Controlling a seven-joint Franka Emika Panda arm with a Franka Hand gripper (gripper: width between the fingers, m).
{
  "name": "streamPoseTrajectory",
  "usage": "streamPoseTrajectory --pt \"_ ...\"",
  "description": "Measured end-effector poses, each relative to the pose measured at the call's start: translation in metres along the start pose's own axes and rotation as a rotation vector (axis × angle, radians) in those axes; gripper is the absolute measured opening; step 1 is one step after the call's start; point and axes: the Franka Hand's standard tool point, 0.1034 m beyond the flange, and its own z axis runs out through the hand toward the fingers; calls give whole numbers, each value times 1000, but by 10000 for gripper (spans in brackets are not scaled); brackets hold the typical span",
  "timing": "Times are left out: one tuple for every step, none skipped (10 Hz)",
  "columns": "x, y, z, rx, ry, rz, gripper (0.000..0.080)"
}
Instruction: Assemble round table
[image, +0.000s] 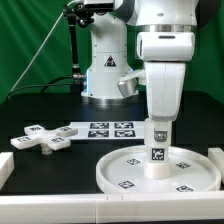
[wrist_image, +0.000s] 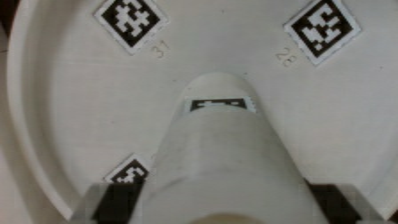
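- Clamping the short thick white plastic cylinder leg (image: 157, 160) by its sides, the robot's two-finger gripper (image: 158, 142) holds it upright.
- Leg meets the large rimmed white round disc (image: 125, 172) mid-plate.
- White cross-shaped foot (image: 42, 138) lies well apart, beside the marker board (image: 105, 128).

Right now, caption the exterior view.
Robot hand holds short white cylinder leg upright on white rimmed round disc; white cross-shaped foot lies aside.

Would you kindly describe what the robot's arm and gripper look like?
The arm is glossy white, built of thick rounded links with dark seams at the joints. Its white base carries a small triangular sticker, and black cabling runs behind it. The gripper has a boxy white body. The wrist view shows two dark fingers.
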Motion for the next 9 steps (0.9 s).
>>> streamPoseTrajectory --pt "0 0 0 3 3 29 409" --pt "-1 0 0 12 6 117 409" --pt "-1 0 0 13 5 134 409" --pt "-1 0 0 13 5 212 409" --pt "-1 0 0 14 4 285 409" --pt "-1 0 0 14 5 338 409" --pt "-1 0 0 17 8 453 409" --pt "-3 0 0 26 18 578 409" --pt "-2 -1 0 31 23 673 409"
